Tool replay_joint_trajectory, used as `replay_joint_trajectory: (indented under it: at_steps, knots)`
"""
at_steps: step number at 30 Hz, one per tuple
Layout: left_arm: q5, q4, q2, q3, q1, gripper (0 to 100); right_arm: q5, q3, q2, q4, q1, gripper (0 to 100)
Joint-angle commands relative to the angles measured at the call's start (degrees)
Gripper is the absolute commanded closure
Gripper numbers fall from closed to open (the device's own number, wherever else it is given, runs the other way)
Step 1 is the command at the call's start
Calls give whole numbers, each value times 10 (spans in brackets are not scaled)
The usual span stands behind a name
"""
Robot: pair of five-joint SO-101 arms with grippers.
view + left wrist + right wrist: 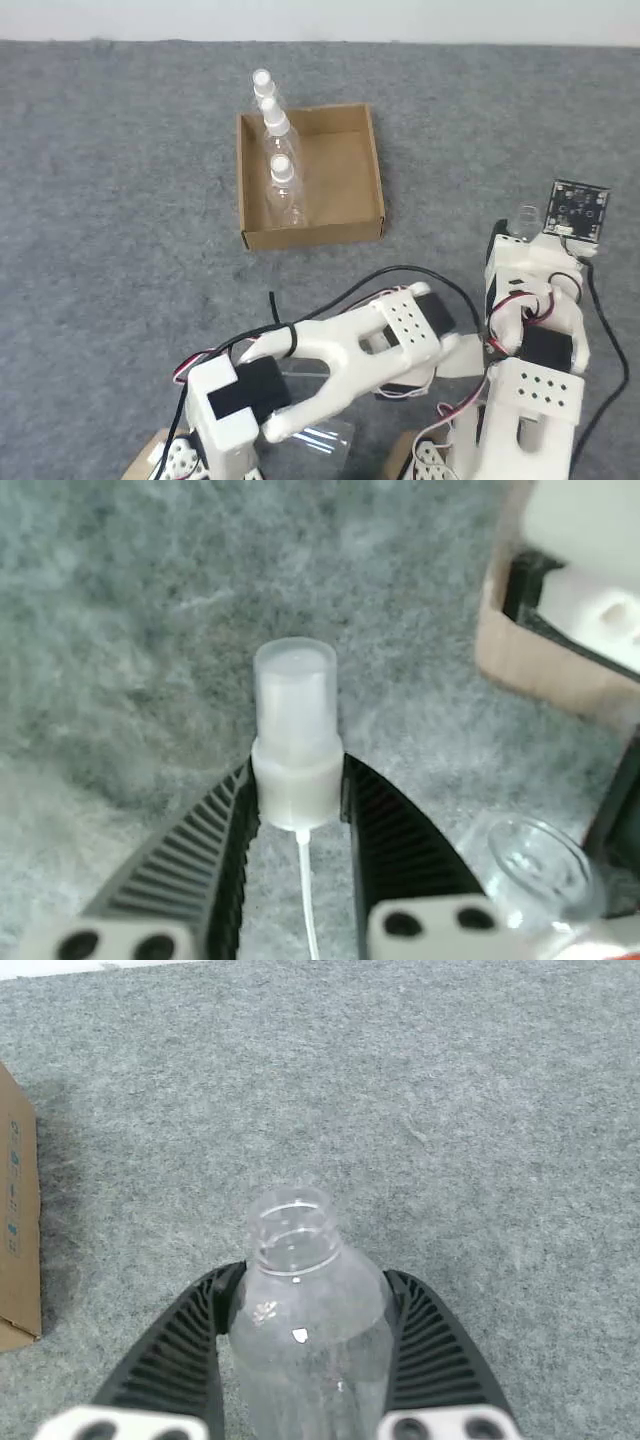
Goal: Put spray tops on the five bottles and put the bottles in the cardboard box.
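1. Left gripper: jaws are clamped on the collar of a spray top. The cap points away from the wrist and the dip tube trails back between the fingers. The top hangs over the grey mat, not on any bottle.
2. Right gripper: closed around the shoulder of a clear bottle, held upright above the mat. The neck is open, with no top fitted.
3. High view: the two arms sit side by side at the near edge, and the held bottle's mouth is beyond the right arm's tip.
4. A clear item lies under the left arm; I cannot tell what it is.
5. Cardboard box, farther out: three capped bottles stand in a row along one wall.
6. Progress, judged: three of five are capped and boxed. The fourth is in hand and needs its top seated, then boxing. The fifth is not identified.
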Motion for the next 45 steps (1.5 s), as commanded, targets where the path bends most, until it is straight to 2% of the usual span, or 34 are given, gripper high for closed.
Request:
replay_joint_trajectory:
  at_steps: [1,22,33,40,45]
  knots:
    - [-5,33,-7,-44,2,974,-4,-8,-19,-15,-7,983]
    - [8,62,-14,-24,-8,987,-4,-8,-18,-13,-7,983]
    - [6,4,-192,130,-8,987,-4,-8,-18,-13,-7,983]
    - [13,1,-242,157,-9,987,-4,-7,-18,-13,-7,983]
    - [59,-17,-263,159,-43,987,-4,-7,-18,-12,-7,983]
